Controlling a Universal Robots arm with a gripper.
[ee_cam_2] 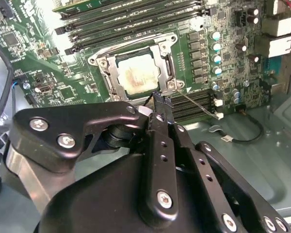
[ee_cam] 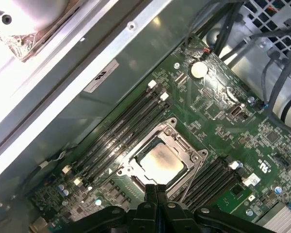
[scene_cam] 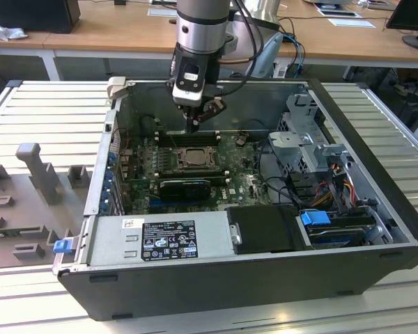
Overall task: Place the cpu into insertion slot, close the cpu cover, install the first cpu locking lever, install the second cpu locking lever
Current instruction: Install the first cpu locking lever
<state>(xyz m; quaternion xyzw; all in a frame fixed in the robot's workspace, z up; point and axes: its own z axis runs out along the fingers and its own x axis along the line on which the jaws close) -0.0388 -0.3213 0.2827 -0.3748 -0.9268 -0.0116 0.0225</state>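
The cpu [ee_cam_2: 136, 75] lies flat in the insertion slot [scene_cam: 193, 157], its pale metal face showing through the cut-out of the cpu cover [ee_cam_2: 111, 73], which lies down around it. In the first wrist view the cpu [ee_cam: 160, 160] sits framed by the cover [ee_cam: 182, 143] in the same way. My gripper [ee_cam_2: 157, 98] is shut with nothing between its fingers, and its tip hovers well above the socket. From outside, the gripper [scene_cam: 193, 127] hangs over the back edge of the socket. A thin metal lever [ee_cam_2: 196, 104] slants away from the socket's corner.
Long black memory slots [ee_cam_2: 131, 19] run on one side of the socket, and more memory slots [ee_cam: 211, 177] on the other. The case wall [ee_cam: 87, 73] is close behind. A black card [scene_cam: 186, 186], power supply [scene_cam: 160, 240] and drive cage with cables [scene_cam: 313, 167] fill the case.
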